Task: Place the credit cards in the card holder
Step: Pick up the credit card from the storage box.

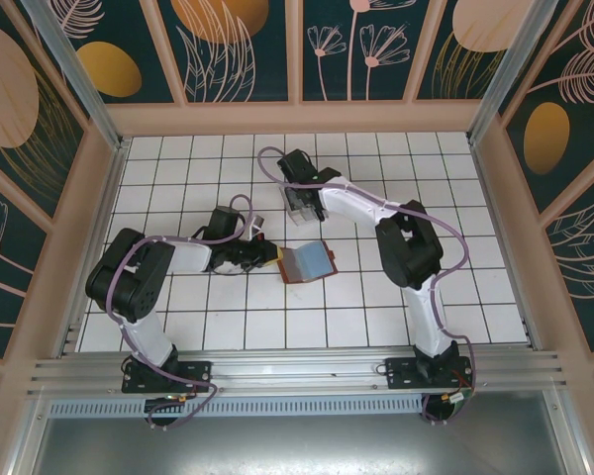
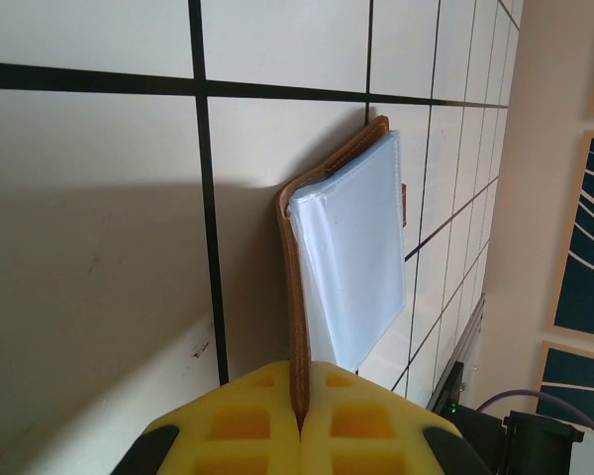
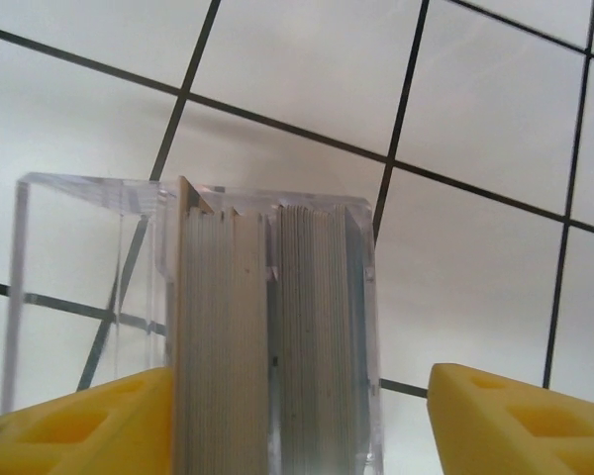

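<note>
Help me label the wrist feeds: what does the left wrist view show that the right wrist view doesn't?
Left wrist: the card holder with its pale sleeves showing, its brown cover pinched in the shut left jaws. Right wrist: a clear tray packed with credit cards standing on edge, with the right jaws open around the cards. Both: yellow fingers at the bottom edge, and the white tiled table with dark lines.

No writing, label, brand, number or sign is legible on anything here.
</note>
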`<move>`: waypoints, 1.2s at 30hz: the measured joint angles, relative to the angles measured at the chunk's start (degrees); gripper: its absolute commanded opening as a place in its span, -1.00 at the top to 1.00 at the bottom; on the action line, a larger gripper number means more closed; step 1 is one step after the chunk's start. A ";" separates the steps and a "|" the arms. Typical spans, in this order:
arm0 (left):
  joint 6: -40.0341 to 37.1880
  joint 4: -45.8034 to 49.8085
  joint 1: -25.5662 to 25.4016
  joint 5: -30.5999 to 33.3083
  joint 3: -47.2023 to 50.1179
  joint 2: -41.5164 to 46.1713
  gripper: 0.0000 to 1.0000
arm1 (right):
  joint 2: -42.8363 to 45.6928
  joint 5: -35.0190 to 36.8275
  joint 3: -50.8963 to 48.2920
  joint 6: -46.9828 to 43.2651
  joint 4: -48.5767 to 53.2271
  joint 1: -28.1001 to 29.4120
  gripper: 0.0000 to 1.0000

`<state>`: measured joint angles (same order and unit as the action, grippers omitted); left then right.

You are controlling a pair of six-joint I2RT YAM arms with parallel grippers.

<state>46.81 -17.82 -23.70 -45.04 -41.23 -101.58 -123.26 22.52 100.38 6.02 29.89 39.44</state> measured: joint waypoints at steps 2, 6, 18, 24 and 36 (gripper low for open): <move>-0.02 -0.02 0.00 -0.02 0.00 -0.07 0.99 | -0.15 1.90 0.63 0.00 0.42 0.28 -0.21; -0.02 -0.02 0.00 0.00 0.00 -0.15 0.99 | -0.26 4.83 0.81 -0.13 0.63 0.31 -0.07; 0.00 -1.25 0.00 -0.48 0.00 -1.25 0.99 | -1.05 6.80 2.67 -1.84 1.75 0.31 0.97; 0.00 -1.95 0.00 -1.05 0.00 -1.75 1.00 | -1.97 6.58 2.78 -2.32 2.69 0.31 1.00; -2.21 -0.02 0.00 -1.51 -2.38 -3.45 0.97 | 4.39 -0.33 -2.80 -1.64 0.90 -0.63 1.00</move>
<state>44.60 -17.85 -23.70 -46.54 -43.62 -105.03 -118.87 22.20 97.58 4.38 30.79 38.81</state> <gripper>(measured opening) 0.059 0.052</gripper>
